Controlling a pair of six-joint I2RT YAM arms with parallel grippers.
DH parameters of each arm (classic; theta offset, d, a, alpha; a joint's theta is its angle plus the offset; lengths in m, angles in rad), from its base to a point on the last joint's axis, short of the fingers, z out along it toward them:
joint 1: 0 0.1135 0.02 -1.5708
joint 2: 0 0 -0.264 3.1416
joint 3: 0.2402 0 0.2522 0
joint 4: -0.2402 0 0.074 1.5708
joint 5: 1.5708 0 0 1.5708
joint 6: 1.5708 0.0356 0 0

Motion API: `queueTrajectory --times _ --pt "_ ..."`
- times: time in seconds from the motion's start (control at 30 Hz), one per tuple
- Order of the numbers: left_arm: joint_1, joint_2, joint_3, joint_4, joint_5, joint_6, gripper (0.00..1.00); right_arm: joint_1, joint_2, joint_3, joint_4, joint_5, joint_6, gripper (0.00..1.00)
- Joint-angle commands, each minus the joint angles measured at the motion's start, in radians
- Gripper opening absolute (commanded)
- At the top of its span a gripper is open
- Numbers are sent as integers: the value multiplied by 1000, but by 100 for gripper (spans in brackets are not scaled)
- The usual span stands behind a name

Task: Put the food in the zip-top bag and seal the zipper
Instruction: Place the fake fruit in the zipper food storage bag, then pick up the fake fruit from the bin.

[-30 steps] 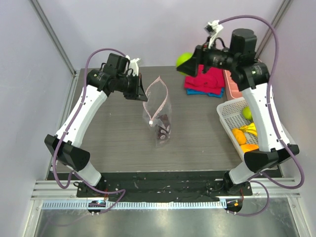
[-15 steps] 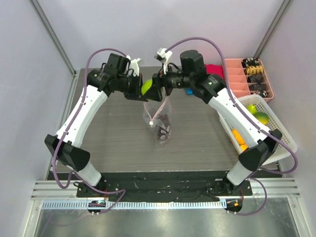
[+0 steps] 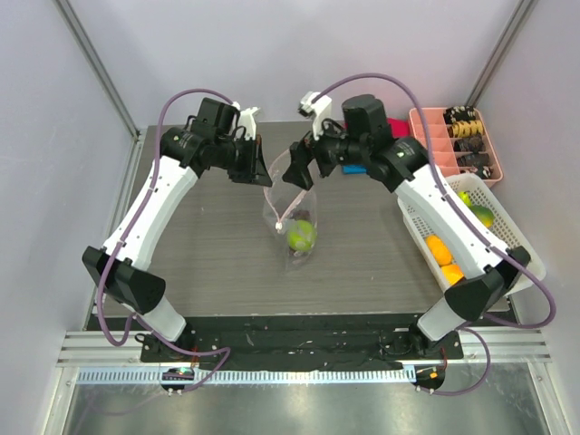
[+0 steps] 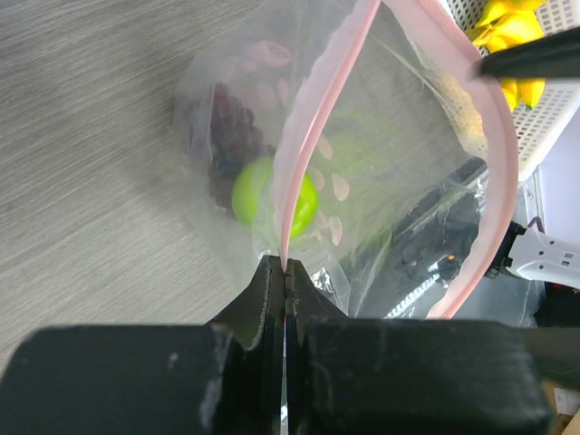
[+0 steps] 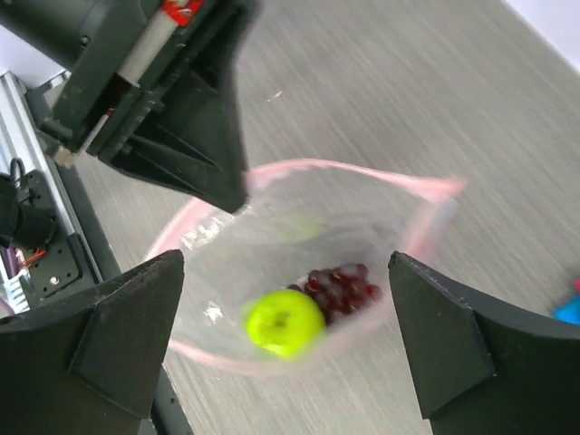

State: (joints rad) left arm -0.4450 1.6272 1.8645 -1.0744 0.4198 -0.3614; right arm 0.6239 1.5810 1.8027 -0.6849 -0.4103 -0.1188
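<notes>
Grey wood-grain tabletop [image 3: 208, 258]: left gripper [image 4: 285, 270] pinches pink zipper strip [image 4: 306, 149] of clear plastic bag [image 3: 288, 210]; right gripper [image 3: 299, 174] gapes above bagged round green fruit [image 3: 302, 236].

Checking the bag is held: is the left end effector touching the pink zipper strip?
Touching. In the left wrist view, the left end effector pinches the zipper strip between shut jaws.

**Hidden, cropped, unclear**

Left wrist: grape bunch [image 4: 227, 127] hazy thru bag [image 4: 399, 163] plastic, partly behind green fruit [image 4: 256, 195]. Zipper [image 4: 313, 136] end vanishes btw left gripper [image 4: 285, 272] jaws. Bananas [image 4: 512, 23] and basket [image 4: 553, 100] cropped at top-right. Right wrist: right gripper [image 5: 283, 267] fingers [image 5: 127, 344] cropped at bottom. Top: pink tray [image 3: 433, 145] contents too small to tell.
</notes>
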Motion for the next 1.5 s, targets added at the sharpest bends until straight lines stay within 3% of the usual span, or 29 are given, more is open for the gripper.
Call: queueTrajectory --times 0.0,0.23,0.4,0.5,0.63,0.83,1.1,1.47 --pt "-3 5 42 11 17 12 0 -160 -79 47 -42 -2 7 100" --pt "-3 8 47 11 20 12 0 -518 -91 -14 -192 -50 -119 100" --pt "-3 14 47 14 31 9 0 -755 -78 -127 -249 48 -247 99" --pt "-3 16 48 13 36 9 0 -837 -50 -157 -294 116 -324 98" --pt "-3 14 47 10 39 15 0 -944 -21 -206 -352 226 -563 98" --pt "-4 10 33 16 50 12 0 -1004 1 -296 -348 353 -717 98" --pt "-3 19 51 13 54 10 0 -1024 13 -450 -190 496 -876 97" --pt "-3 20 48 19 56 6 0 -1024 47 -560 22 567 -949 95"
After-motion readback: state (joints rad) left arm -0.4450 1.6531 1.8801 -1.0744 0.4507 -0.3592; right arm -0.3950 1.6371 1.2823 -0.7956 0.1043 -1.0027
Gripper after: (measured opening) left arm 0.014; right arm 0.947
